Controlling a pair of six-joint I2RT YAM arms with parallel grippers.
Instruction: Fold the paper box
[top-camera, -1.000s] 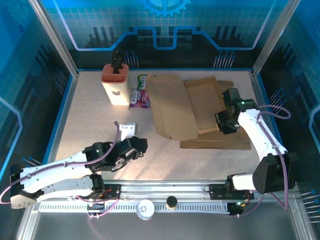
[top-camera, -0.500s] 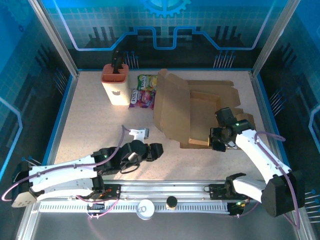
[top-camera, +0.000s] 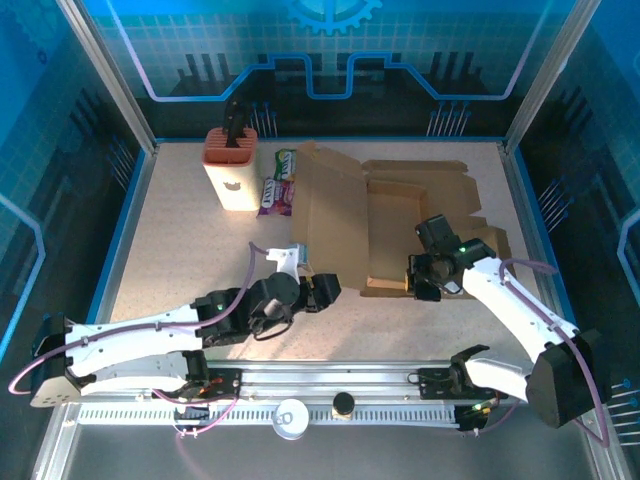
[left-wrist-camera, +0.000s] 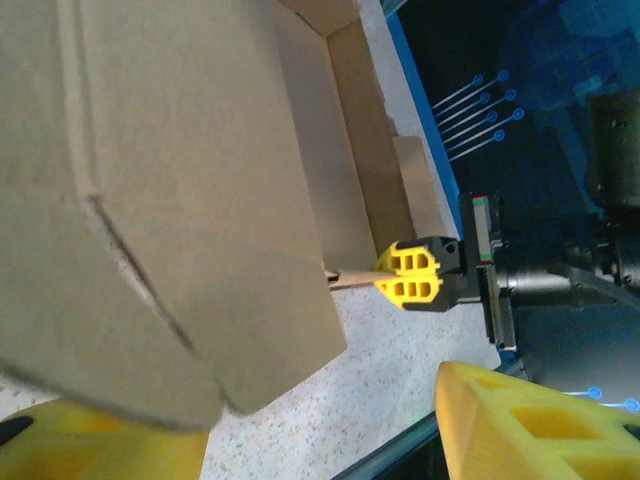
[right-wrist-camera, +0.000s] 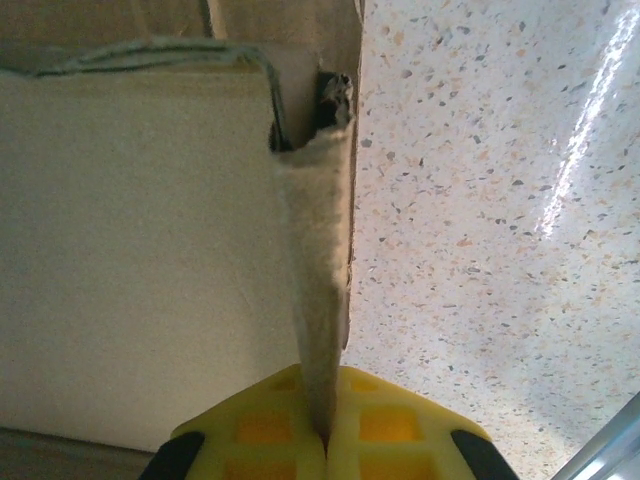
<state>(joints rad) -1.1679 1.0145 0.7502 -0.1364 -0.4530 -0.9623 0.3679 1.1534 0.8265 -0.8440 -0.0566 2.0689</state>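
Left arm (top-camera: 140, 340) stretched low and long from its base, left tool (top-camera: 326, 290) out front, yellow fingers (left-wrist-camera: 520, 420) standing well apart. Right arm (top-camera: 520, 310) angles inward (wrist tipped down), right tool (top-camera: 415, 284) pinched, pads (right-wrist-camera: 390, 425) pressed together.
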